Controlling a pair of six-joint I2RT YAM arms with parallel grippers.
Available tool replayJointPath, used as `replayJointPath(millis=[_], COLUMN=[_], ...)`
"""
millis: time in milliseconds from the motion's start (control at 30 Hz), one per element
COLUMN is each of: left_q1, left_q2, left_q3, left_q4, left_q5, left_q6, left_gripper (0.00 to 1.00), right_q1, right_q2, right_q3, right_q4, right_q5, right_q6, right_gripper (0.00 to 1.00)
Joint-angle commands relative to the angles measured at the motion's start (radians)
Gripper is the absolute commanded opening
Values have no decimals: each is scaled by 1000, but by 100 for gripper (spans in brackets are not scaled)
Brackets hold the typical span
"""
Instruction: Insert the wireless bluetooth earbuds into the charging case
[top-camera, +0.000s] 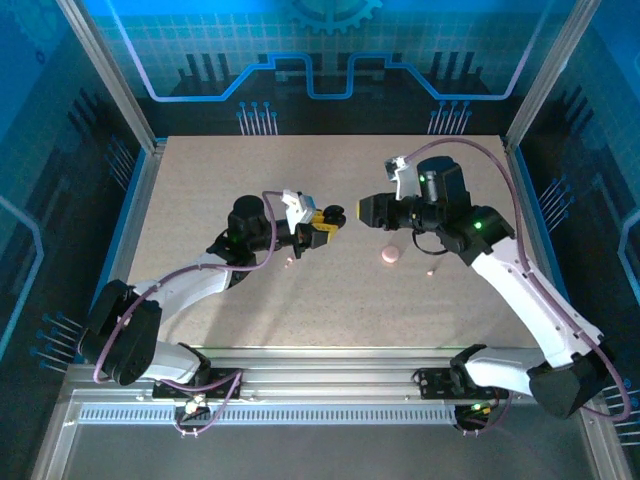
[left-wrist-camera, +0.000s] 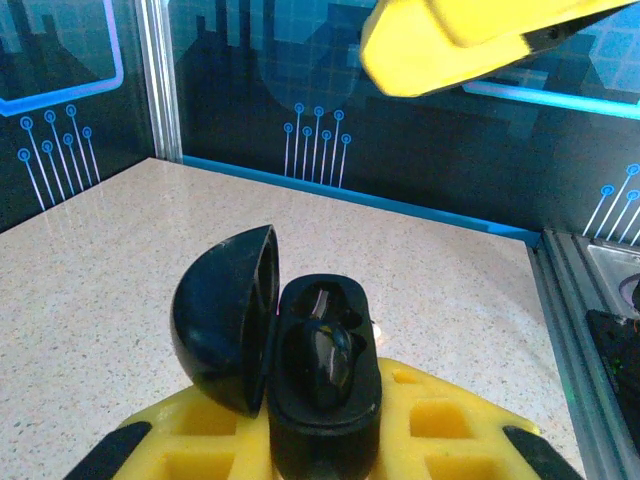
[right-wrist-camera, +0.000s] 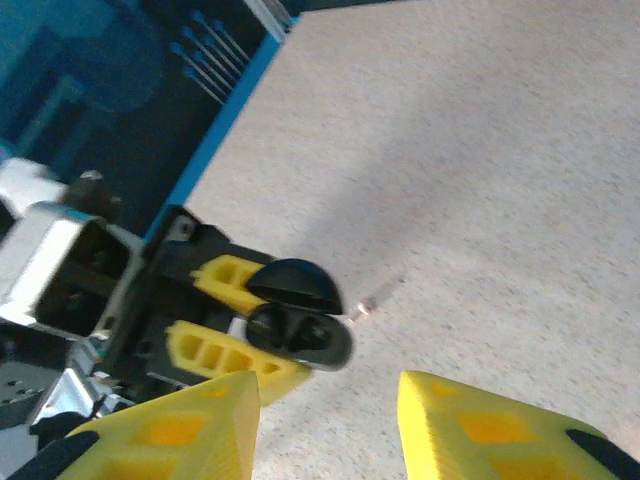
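Black charging case (left-wrist-camera: 322, 395), lid open, clamped in left gripper (top-camera: 324, 226), right gripper (right-wrist-camera: 325, 397) apart and empty, facing it

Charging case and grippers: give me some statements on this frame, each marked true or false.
1. The left gripper grips the black charging case. True.
2. The case's lid is shut. False: it stands open.
3. The right gripper clamps the pink round object. False: its fingers are apart with nothing between them, and the object lies on the table.
4. The right gripper points toward the held case. True.
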Motion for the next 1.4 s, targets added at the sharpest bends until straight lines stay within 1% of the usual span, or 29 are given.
replayJointPath(millis=[0, 233, 400, 533, 667, 767, 967, 1067, 1200, 1367], left_q1=[-4, -4, -1, 8, 24, 38, 54, 57, 60, 62], left_q2=[-23, -7, 23, 48, 70, 83, 102, 112, 119, 128], left_q3=[-20, -19, -7, 6, 12, 20, 32, 51, 65, 82], left_q4=[-17, -49, -58, -60, -51, -53, -65, -106, -124, -143], left_q5=[-1, -13, -14, -7, 5, 15, 17, 20, 15, 18], left_q6=[41, 63, 66, 57, 38, 30, 33, 58, 70, 77], left_gripper=[19, 20, 20, 20, 19, 20, 20, 20, 20, 20], right_q1=[-40, -104, -144, -164, -178, -189, -209, -210, -213, -217], right_q2=[51, 188, 305, 406, 513, 597, 790, 862, 931, 998], right_q3=[53, 133, 190, 235, 284, 330, 453, 497, 541, 597], right_q4=[-143, -253, -306, -349, -380, -393, -460, -474, -474, -485], right_q5=[14, -10, 3, 69, 179, 232, 283, 313, 363, 367], right_q6=[-51, -165, -250, -331, -419, -479, -592, -638, -686, -729], right_gripper=[41, 41, 41, 40, 39, 39, 39, 39, 40, 40])
